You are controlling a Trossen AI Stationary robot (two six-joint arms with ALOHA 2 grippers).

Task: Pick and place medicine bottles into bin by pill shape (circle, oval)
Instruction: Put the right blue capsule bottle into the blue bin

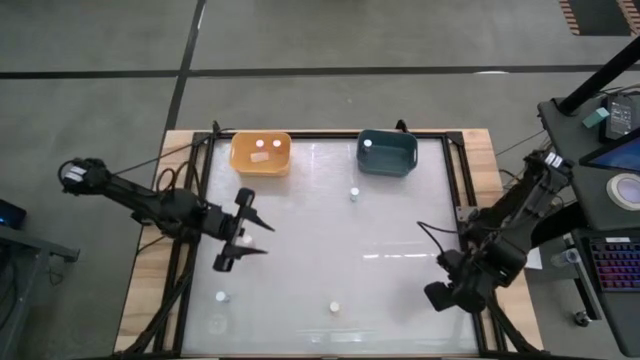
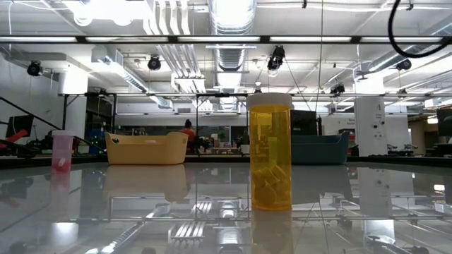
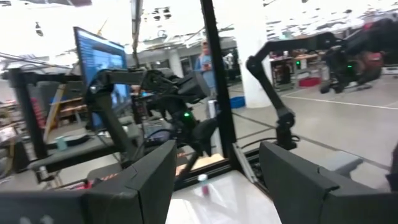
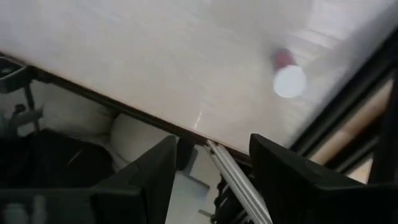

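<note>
- Three bottles look already sorted: two white caps lie inside the orange bin [image 1: 261, 155] and one inside the teal bin [image 1: 387, 153], both at the table's far edge.
- Five medicine bottles are left out on the glass table [image 1: 400, 270]: one [image 1: 354, 193] just in front of the teal bin, one [image 1: 222, 296] near the front left, one [image 1: 335, 307] at front centre. A further one sits under the left gripper, and another by the right gripper.
- In the low view the amber bottle [image 2: 270, 152] stands upright close to the camera with yellow pills heaped at its bottom (their shape is too small to judge), and a pinkish bottle [image 2: 62, 152] stands upright off to the left.
- The left gripper [image 1: 252, 238] hovers over the left-centre of the table with its fingers spread wide and nothing between them; its wrist view shows a small capped bottle [image 3: 203, 185] well ahead on the glass.
- The right gripper [image 1: 444, 296] sits by the table's right front edge, fingers apart and empty; its wrist view looks down on a white-capped bottle [image 4: 288, 79] near the frame rail.
- So the sort seems about half done, with no bottle in hand.
- Little blocks the way: the remaining bottles stand well apart. The black frame rails at the table edges and the cables by the right arm are the only things close to a reach.
</note>
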